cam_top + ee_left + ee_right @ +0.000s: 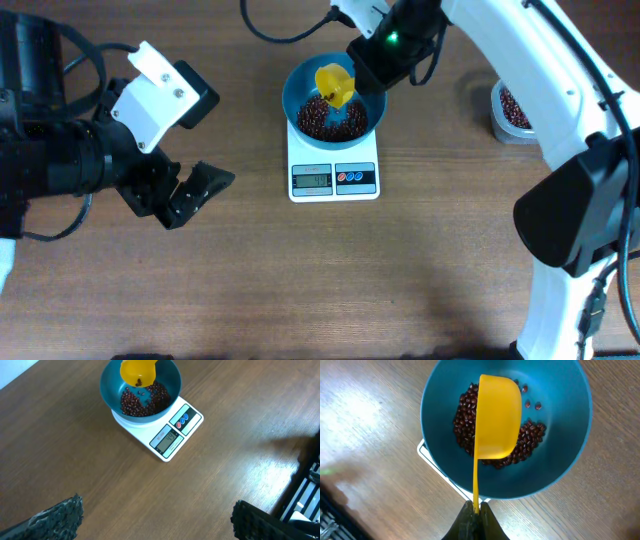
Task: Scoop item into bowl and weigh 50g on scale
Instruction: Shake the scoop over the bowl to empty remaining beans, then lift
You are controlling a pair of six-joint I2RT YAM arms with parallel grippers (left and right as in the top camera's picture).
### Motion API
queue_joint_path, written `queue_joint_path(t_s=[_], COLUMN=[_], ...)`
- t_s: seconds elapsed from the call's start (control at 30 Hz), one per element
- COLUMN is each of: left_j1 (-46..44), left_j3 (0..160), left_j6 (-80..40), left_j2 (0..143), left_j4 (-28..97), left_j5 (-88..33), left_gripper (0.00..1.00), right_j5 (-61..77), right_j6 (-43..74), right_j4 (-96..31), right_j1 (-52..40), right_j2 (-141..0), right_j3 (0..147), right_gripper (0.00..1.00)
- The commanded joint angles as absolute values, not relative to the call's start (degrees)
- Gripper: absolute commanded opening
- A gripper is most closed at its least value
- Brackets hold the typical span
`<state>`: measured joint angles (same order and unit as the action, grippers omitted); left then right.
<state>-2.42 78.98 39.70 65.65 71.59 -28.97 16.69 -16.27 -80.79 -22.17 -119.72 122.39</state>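
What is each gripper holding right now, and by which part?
The right gripper pinches the scoop by the end of its thin handle, over the bowl. The left gripper is open and holds nothing.

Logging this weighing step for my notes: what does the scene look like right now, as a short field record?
bowl: blue, sitting on the scale
beans: dark red-brown, piled in the bowl's bottom
scoop: yellow, tipped over the bowl
right gripper: shut on the scoop's handle
left gripper: open, empty, left of the scale
display: digits not legible
container: right of the scale, holds more beans
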Motion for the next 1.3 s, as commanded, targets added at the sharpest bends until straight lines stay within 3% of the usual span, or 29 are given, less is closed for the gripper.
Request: queue_joint_path(t_s=[0.0,0.27,1.27], left_j1=[-2.5,-2.5,-2.5], left_j3=[79.5,79.5,79.5], left_j6=[40.8,40.8,40.8], left_j2=[65.7,65.7,65.7], left_j4=[71.7,71.7,71.7], left_j5=[-30.0,-30.0,-30.0], left_gripper=[0.99,0.99,0.99], right_j5=[19.1,11.5,6.8], right_j6=[-15.8,-16.2,-15.7], right_j4=[-80.8,-81.1,-81.3], right_j1=[-20.9,-22.1,-25.0], right_j2=[-118.0,-117.9,-117.3], right_j3=[123.3,123.3,123.7], right_gripper=[0.04,0.04,0.04])
